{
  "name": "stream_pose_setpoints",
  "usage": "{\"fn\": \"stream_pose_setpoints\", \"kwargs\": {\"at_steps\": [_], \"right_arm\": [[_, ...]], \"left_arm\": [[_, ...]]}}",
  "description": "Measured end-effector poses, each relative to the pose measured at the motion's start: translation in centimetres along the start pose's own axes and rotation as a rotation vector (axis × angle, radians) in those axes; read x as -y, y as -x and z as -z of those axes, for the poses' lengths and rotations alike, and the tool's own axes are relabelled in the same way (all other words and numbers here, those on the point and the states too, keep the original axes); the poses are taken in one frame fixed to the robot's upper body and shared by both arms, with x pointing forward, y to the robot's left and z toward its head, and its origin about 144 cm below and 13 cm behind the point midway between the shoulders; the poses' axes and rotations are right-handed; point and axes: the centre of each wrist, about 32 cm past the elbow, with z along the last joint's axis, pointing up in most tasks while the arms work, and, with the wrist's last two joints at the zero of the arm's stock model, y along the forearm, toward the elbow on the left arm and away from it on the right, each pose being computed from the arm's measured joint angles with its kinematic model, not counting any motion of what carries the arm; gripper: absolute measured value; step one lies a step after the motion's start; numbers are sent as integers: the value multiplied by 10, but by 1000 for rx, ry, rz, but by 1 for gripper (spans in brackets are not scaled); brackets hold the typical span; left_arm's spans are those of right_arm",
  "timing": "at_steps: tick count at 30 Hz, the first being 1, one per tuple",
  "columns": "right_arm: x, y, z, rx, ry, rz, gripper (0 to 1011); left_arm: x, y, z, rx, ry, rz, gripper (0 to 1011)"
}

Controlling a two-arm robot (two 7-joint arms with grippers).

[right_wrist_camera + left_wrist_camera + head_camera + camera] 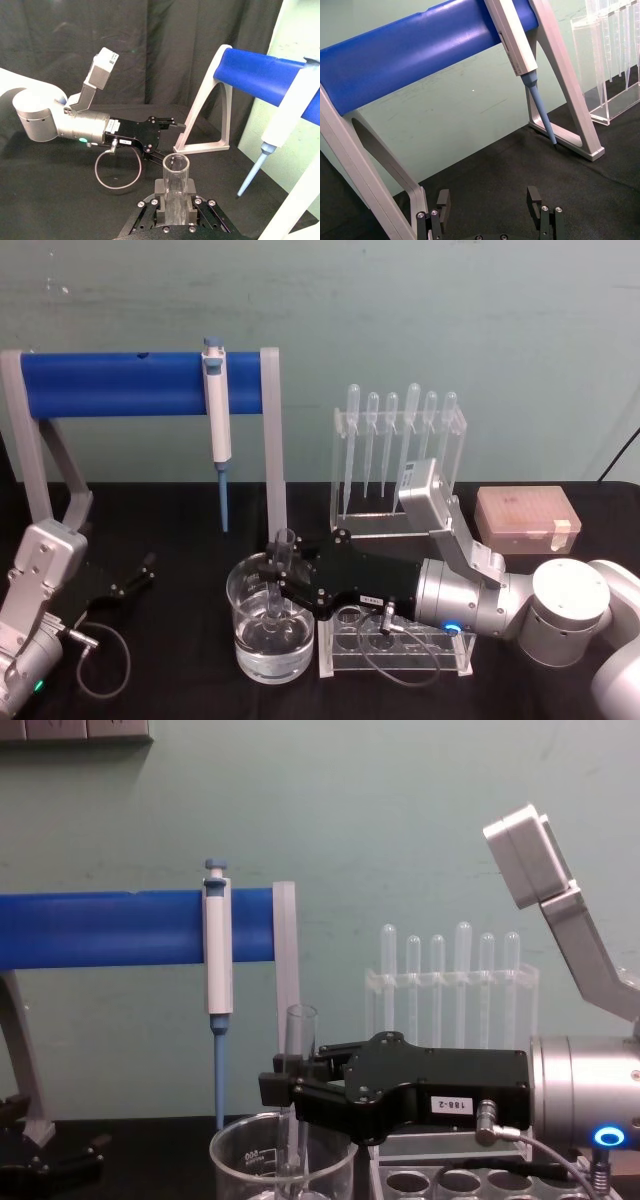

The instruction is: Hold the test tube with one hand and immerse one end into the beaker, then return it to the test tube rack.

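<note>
Showing from the head: right gripper [279,578] clamped on the upright test tube [283,544], its lower end inside the beaker [246,645] | left wrist: left gripper [489,200] jaws apart, holding nothing | right wrist: test tube rim up between the fingers [192,188] | chest: beaker just beside the rack [470,1181]

One label readable, on the right hand [285,1082]
In the chest view, a small white label [450,1103] on the hand's black body is showing "188-2"; white printing on the beaker [238,1172] is appearing too faint to read.
</note>
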Motion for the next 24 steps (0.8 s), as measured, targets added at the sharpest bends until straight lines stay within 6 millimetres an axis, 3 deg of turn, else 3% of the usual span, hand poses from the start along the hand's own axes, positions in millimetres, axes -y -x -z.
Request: {"fn": "stream_pose_setpoints", "kwargs": {"at_steps": [24], "right_arm": [[0,0,0,0,0,0,225]], "left_arm": [[0,0,0,0,0,0,1000]]}}
